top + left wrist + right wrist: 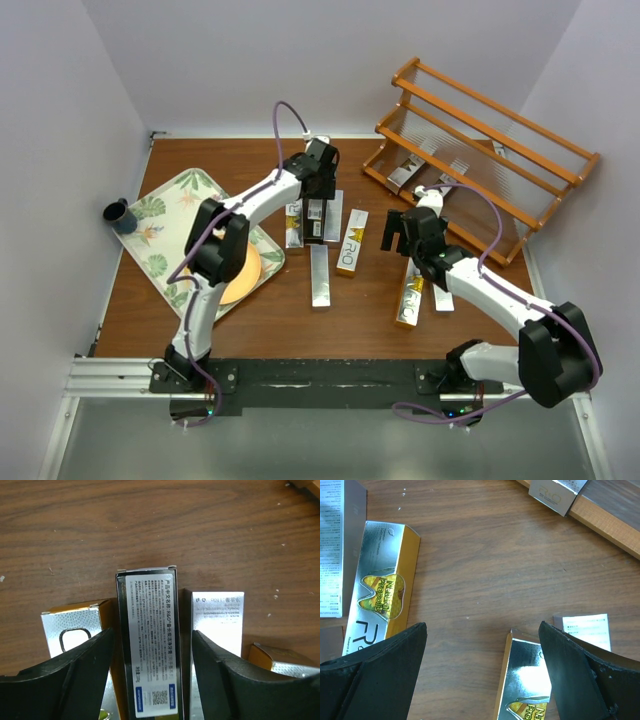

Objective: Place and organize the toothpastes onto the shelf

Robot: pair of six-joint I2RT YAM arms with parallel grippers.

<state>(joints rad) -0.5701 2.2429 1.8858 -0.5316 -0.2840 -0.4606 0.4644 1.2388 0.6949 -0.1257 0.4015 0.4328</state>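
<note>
The left pincer [152, 635] is being closed, its jaws spread to either side of a print-covered toothpaste carton [150, 630] lying flat on the bench [150, 525] (whether it is actually being touched cannot be told). It is being flanked closely by a silver carton [217, 620] and a gold-sided carton [75, 625]. The right pincer [482, 627] is being held wide open over bare wood, between a gold-faced carton [382, 590] and a nearer carton [525, 680]. One carton end [555, 492] is being carried on the shelf [480, 130], lowest rail.

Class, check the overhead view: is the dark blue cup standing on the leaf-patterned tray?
Yes, the cup stands on the tray, at its left corner.
</note>
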